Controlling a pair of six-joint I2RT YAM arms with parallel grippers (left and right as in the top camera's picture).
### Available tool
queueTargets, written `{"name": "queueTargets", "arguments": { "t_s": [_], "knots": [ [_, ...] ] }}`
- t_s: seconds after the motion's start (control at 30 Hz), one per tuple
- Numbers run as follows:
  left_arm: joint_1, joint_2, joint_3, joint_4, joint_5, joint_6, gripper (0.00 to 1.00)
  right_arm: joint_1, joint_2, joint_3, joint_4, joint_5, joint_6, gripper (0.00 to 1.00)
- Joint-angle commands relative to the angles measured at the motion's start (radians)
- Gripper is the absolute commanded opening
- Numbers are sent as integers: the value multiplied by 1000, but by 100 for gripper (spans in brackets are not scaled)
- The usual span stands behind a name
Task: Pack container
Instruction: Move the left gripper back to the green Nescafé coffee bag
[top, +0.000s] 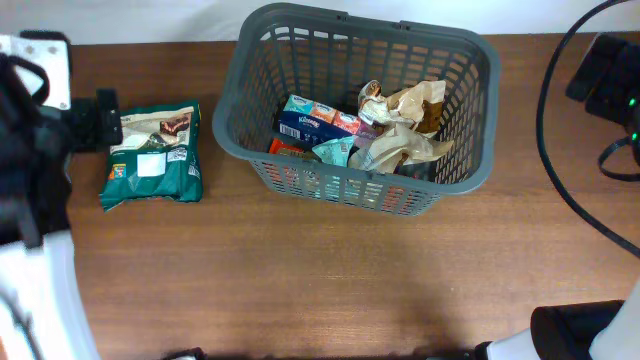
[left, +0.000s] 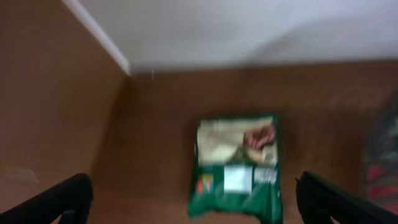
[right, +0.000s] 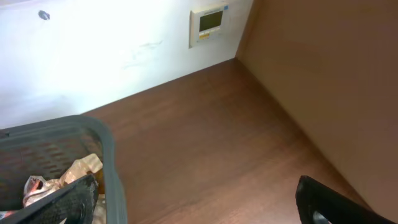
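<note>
The dark grey slotted container (top: 470, 60) stands at the back middle of the table. It holds several snack packs, among them a blue box (top: 305, 122) and crumpled tan wrappers (top: 410, 125). A green snack bag (top: 152, 155) lies flat on the table to its left. My left gripper (left: 199, 211) is open and empty, hovering above the table with the green bag (left: 236, 168) between and ahead of its fingers. My right gripper (right: 199, 211) is open and empty, beside the container's right corner (right: 109, 155), over bare table.
A white wall runs along the table's back edge, with a small wall panel (right: 208, 25). A brown side panel (right: 323, 74) rises on the right. Black cables (top: 555, 150) and dark equipment (top: 605, 70) sit at the far right. The left arm's body (top: 30, 160) fills the left edge.
</note>
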Motion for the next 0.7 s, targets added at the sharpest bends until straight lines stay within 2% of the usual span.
{"name": "queueTargets", "arguments": {
  "t_s": [0.0,0.13,0.27,0.53,0.67],
  "knots": [
    [64,130,-117,4,45,-153,99,-8,-1,0,-3,-6,2,99],
    [75,291,-178,5,214,-154,99,-8,-1,0,-3,-17,2,99],
    [72,453,-179,28,286,-153,99,-8,-1,0,-3,-28,2,99],
    [61,638,-179,99,288,-65,99,-8,-1,0,-6,-58,2,99],
    [62,677,-179,136,225,-62,99,-7,-1,0,-6,-59,2,99]
  ]
}}
